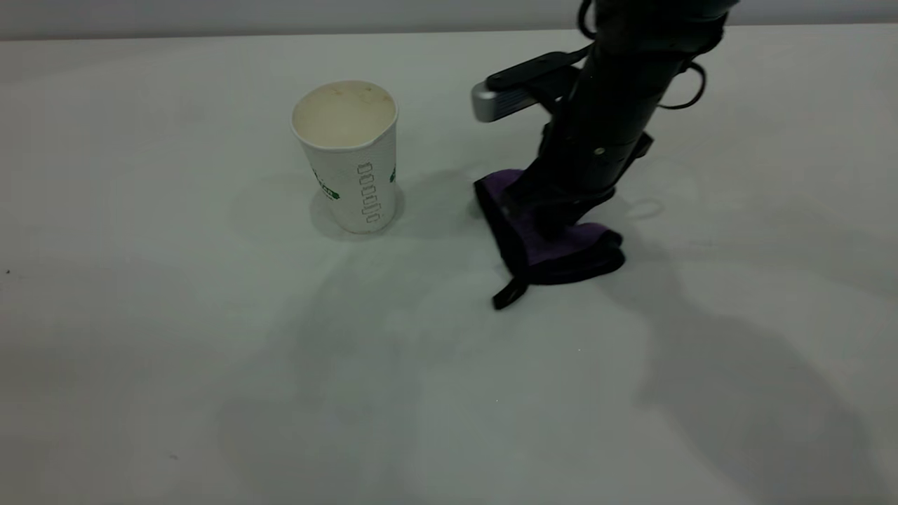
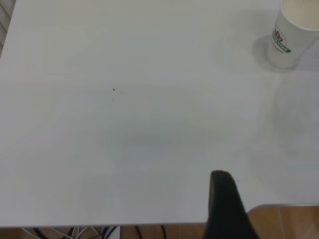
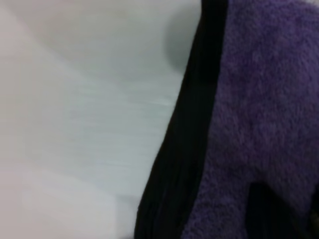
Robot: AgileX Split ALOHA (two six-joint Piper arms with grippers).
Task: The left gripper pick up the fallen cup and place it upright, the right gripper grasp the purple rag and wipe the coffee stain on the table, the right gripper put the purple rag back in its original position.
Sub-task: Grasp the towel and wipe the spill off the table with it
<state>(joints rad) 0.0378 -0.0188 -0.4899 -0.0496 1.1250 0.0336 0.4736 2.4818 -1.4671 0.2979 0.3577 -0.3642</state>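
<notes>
Table: plain white-grey, wide open.
Cup: upright, left of the rag.
Purple rag: bunched on the table.
Right gripper: pressed down into the rag; closed on the rag.
Left gripper: at the table's edge, well apart from the cup; holding nothing, whether open or closed can't be judged.

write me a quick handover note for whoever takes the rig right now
Left gripper: pulled back near the table edge, away from the cup, holding nothing.
Right gripper: pressed down on the rag, right of the cup; closed on the rag.
Cup: upright on the table, empty.
Stain: not visible in any view; maybe under the rag or already wiped.
Done: cup righted.
Left: finish wiping if needed, check the spot, return the rag to its place.
</notes>
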